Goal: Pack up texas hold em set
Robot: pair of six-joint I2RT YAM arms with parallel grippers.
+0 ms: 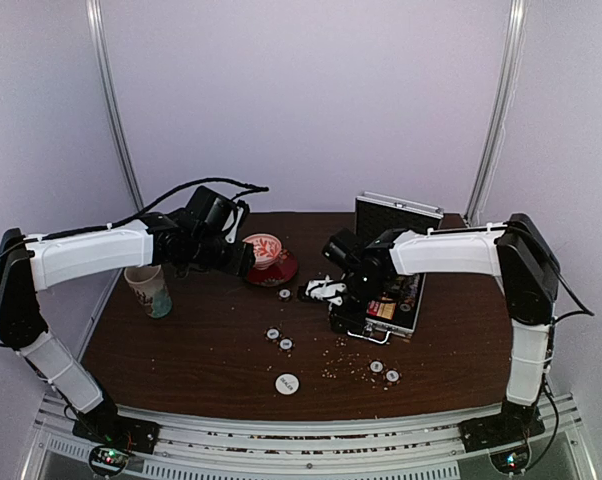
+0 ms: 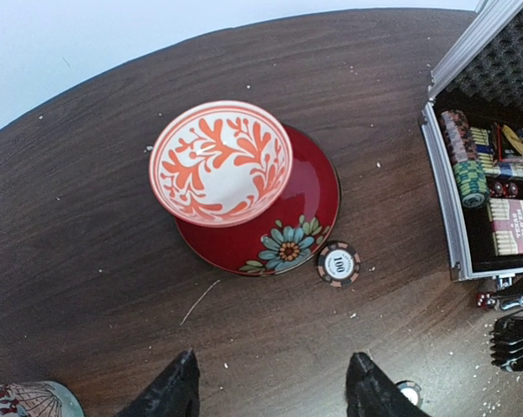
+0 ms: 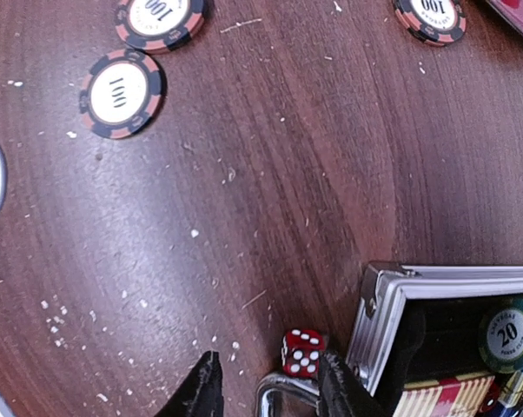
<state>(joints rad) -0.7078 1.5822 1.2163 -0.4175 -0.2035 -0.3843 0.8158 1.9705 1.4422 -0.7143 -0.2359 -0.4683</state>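
Right end effector: fingers partly spread, low over the counter, gripping nothing; it hangs at the near-left corner of the case.
Red die: on the counter between the right fingers, just outside the case corner and closer to the finger on the case side; contact with that finger cannot be told.
Left end effector: fingers set wide with nothing held, pointed toward the bowl and apart from it.
Case: open on the counter, right of centre, with its lid upright at the back; silver rim, black lining.
Case contents: rows of chips standing on edge, among them a green-white row; a red-yellow card box; a green chip marked 20 lying near the corner.
Loose chip: flat on the counter just beside the saucer, marked 100.
Middle chips: two close together near the counter's centre, both outside the case.
Front chips: two side by side near the front edge, in front of the case.
White disc: flat near the front edge, apart from the chips.
Bowl: red and white, sitting on a red saucer left of the case.
Paper cup: upright at the counter's left side, under the left arm.
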